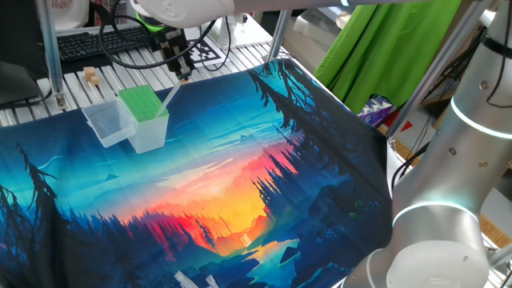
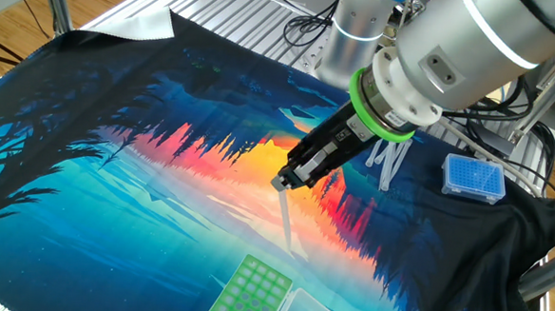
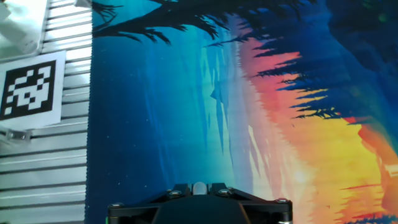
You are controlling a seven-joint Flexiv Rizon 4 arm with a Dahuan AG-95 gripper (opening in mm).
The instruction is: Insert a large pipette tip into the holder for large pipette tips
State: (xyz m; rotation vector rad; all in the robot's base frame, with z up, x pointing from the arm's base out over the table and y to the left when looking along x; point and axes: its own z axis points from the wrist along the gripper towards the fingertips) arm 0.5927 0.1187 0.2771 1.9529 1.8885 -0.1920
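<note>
Fingers (image 2: 285,183) clamped on large pipette tip (image 2: 286,223), its point slanting down, above and short of green holder (image 2: 251,292).

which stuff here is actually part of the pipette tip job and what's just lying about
Part of the job:
- large pipette tip, held in the gripper
- green-topped holder

Just lying about:
- holder's open clear lid
- blue tip box
- loose tips
- printed marker tag
- keyboard
</note>
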